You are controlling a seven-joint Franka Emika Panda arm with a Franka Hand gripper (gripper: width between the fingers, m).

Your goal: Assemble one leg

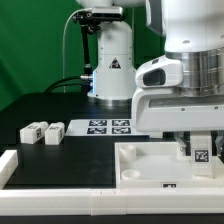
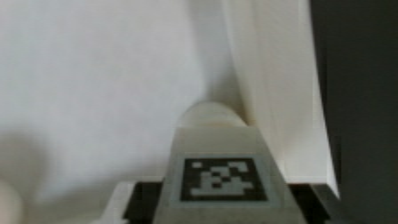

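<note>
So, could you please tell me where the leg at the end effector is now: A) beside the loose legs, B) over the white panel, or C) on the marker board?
B: the end effector holds the leg over the white panel, away from the marker board.

The leg [image 1: 201, 153], a small white block with a black-and-white tag, is gripped upright over the white panel [image 1: 140, 160]
</note>
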